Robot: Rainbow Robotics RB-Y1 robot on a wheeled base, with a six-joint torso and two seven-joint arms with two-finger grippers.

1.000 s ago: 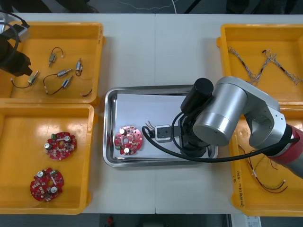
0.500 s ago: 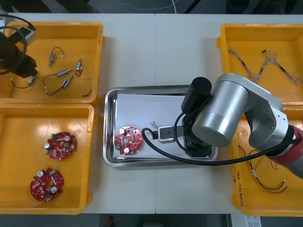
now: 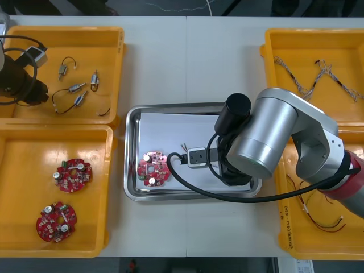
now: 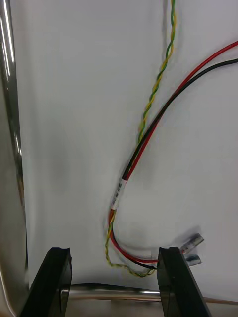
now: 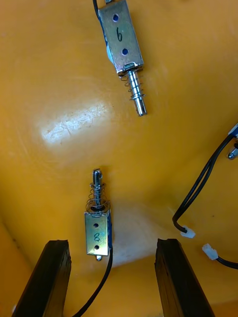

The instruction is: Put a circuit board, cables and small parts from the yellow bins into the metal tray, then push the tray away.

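In the metal tray [image 3: 170, 109] you have one circuit board [image 3: 153, 169] on the white lining. Your right gripper [image 4: 114, 252] is low over that lining, fingers apart, with a red, black and yellow cable [image 4: 148, 124] lying loose between them, so it looks delivered. Farther out, your left gripper [image 5: 111, 245] hangs spread in the far-left yellow bin [image 3: 74, 31], straddling a small metal part [image 5: 97, 230] not yet gripped. The parts and the push remain.
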